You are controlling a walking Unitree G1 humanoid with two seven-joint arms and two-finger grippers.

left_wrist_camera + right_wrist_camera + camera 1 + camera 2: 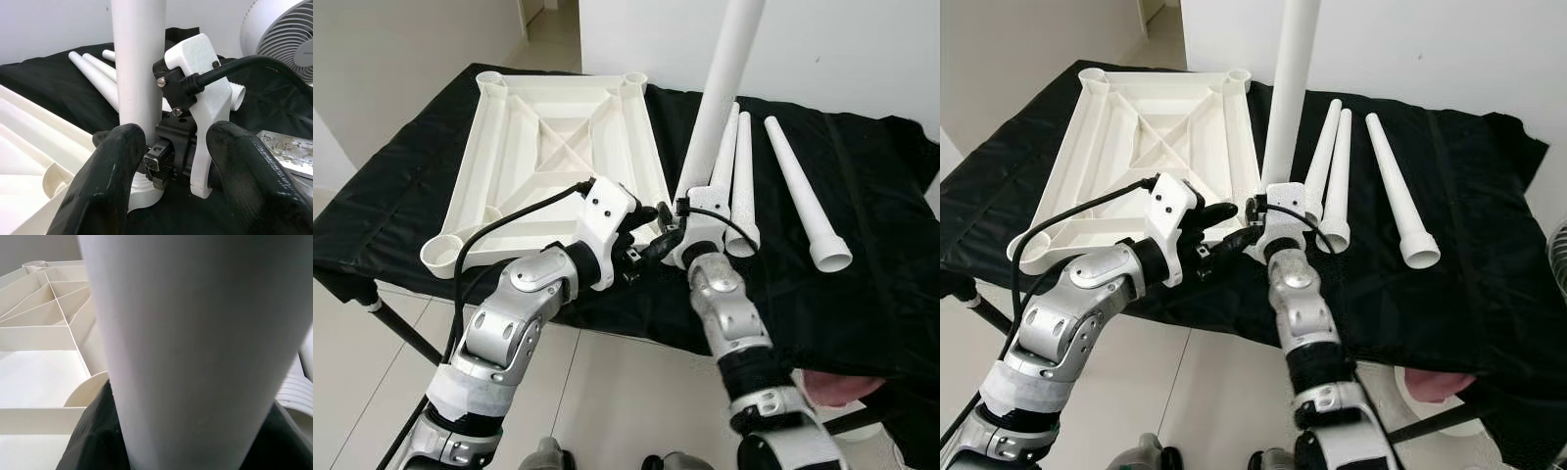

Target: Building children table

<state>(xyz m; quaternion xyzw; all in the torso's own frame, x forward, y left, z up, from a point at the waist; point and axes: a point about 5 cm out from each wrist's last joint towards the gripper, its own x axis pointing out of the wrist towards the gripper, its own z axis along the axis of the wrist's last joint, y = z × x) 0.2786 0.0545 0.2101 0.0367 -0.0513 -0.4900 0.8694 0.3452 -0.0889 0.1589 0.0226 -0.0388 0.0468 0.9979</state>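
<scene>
The table top (558, 157) lies upside down on the black cloth (862, 274), ribs showing, with a round socket at each corner; the near-right socket sits right at the two grippers. The right gripper (677, 223) is clamped around one white leg (717, 93) near its wide end and holds it nearly upright, its long axis running up and a little away from the robot, the wide end at the socket of that corner. The left gripper (168, 161) has its black fingers (110, 181) spread, one on each side of the right gripper's wrist piece and touching or almost touching the leg, so it grips nothing. Three more legs (744, 181) lie flat on the cloth to the right. I judge the coming move turns on twisting the leg's wide end in the near socket, and the right arm already carries it.
</scene>
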